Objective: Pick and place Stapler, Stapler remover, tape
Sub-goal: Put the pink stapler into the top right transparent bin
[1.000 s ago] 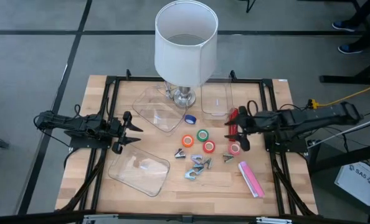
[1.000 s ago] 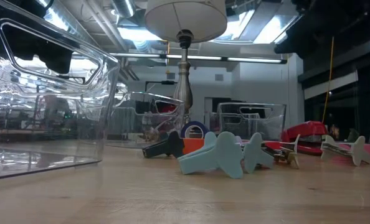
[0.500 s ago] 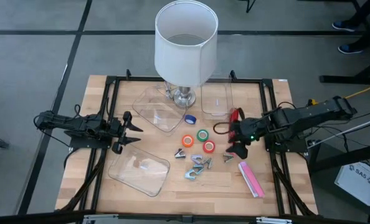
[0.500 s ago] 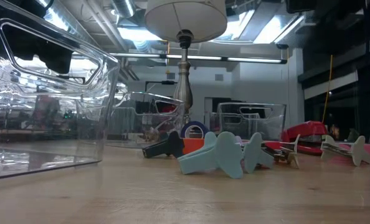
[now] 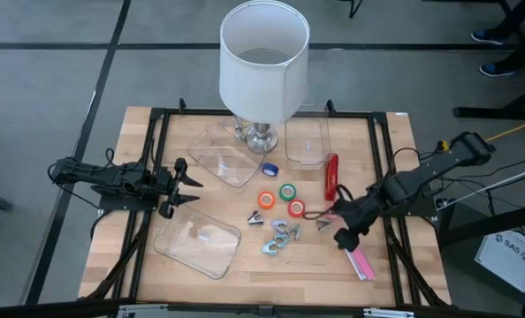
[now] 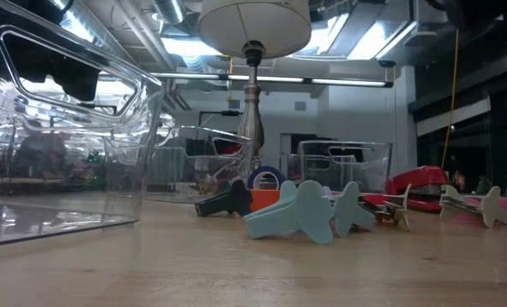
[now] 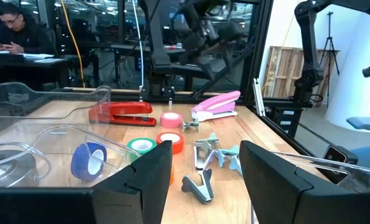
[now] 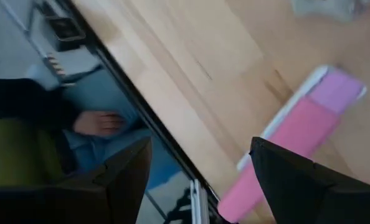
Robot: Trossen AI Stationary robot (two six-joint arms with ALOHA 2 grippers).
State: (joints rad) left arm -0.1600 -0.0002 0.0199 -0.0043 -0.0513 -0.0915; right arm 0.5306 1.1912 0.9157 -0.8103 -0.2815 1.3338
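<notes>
A red stapler (image 5: 331, 177) lies flat right of centre and a pink stapler (image 5: 357, 256) lies near the right front corner. Blue (image 5: 270, 168), orange (image 5: 266, 200), green (image 5: 287, 192) and pink-red (image 5: 296, 209) tape rolls lie in the middle. Small staple removers (image 5: 280, 233) rest just in front of them. My right gripper (image 5: 338, 228) is open and hovers above the table just beside the pink stapler (image 8: 297, 143). My left gripper (image 5: 188, 189) waits open at the left, facing the tape rolls (image 7: 169, 142).
A white-shaded lamp (image 5: 262, 62) stands at the far middle. Clear plastic bins sit beside it (image 5: 223, 157), right of it (image 5: 305, 141) and at the near left (image 5: 196, 243). A person's hand (image 8: 98, 122) shows beyond the table edge in the right wrist view.
My right gripper has moved from beside the red stapler toward the table's near edge and now hangs next to the pink stapler, with its arm swung round. The red stapler has stayed where it was and now shows in full.
</notes>
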